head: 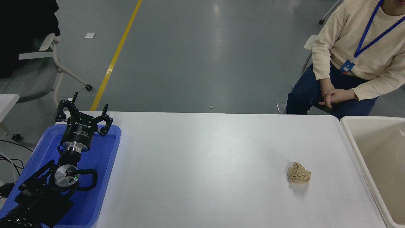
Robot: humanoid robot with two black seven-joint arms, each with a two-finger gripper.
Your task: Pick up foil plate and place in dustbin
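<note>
Left end effector [84, 111] spread, parked over blue tray [104, 164]; dustbin [354, 139] at right

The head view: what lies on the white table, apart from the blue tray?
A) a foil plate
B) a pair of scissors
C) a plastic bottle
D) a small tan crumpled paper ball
D: the only loose thing on the white table is the small tan crumpled paper ball, at the right part, near the cream dustbin; no foil plate shows anywhere.

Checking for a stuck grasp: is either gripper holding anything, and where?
Nothing is held. The left gripper hangs open over the blue tray; the right arm is out of view.
</note>
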